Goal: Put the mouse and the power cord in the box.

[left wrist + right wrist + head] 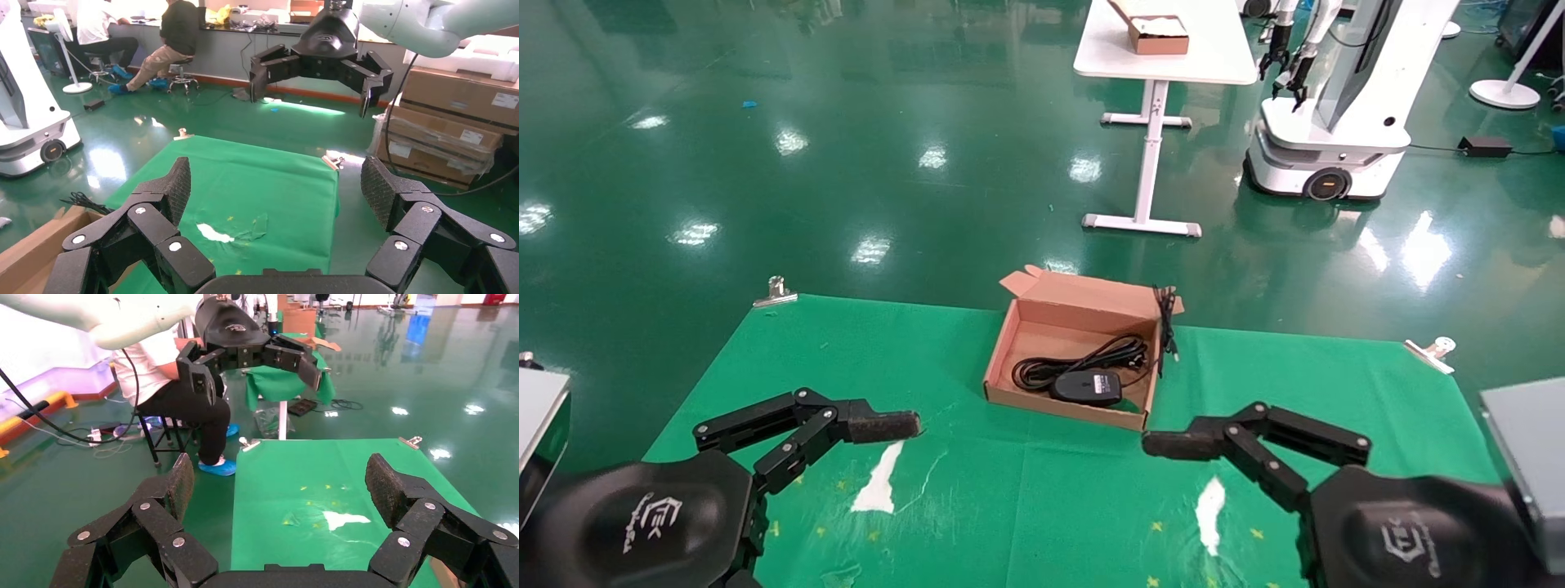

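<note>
Brown cardboard, shallow and rectangular, the box [1083,314] sits at the far middle of your green cloth-covered table [862,351], its flapped lid open. Inside, the small black oval mouse [1087,386] with its grey label lies at the near side, touching the thick black coiled power cord [1083,359] just behind it. A thin black cable [1166,322] drapes over the box's right wall. Your left gripper [275,187] hovers near left, fingers spread apart and empty; your right gripper [281,478] hovers near right, likewise spread and empty.
</note>
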Tool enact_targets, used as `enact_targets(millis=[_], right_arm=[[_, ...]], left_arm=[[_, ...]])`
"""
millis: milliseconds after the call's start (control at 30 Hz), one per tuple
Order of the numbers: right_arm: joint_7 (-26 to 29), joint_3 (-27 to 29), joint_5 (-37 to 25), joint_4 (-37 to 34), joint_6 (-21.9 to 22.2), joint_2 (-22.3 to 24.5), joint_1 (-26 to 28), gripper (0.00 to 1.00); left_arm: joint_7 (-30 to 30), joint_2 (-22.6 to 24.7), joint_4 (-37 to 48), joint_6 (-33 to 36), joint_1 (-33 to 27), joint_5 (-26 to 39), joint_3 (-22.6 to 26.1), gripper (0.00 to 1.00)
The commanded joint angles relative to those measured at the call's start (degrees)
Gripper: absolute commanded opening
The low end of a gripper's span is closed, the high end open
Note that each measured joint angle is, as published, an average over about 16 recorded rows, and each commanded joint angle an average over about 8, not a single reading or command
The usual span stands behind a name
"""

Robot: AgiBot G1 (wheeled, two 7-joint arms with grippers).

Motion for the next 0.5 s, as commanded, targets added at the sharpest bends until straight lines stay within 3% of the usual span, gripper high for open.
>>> enact_targets(millis=[33,500], right_arm=[[0.8,1.2,0.3,1.4,-0.4,0.3,-1.3,1.00],[0.2,0.2,0.1,0.2,0.0,0.1,-0.1,1.00]], left_arm=[[0.0,-0.4,-0.3,0.5,0.3,-0.2,-0.6,1.00],[0.0,0.1,0.1,-0.1,0.0,0.0,0.1,1.00]])
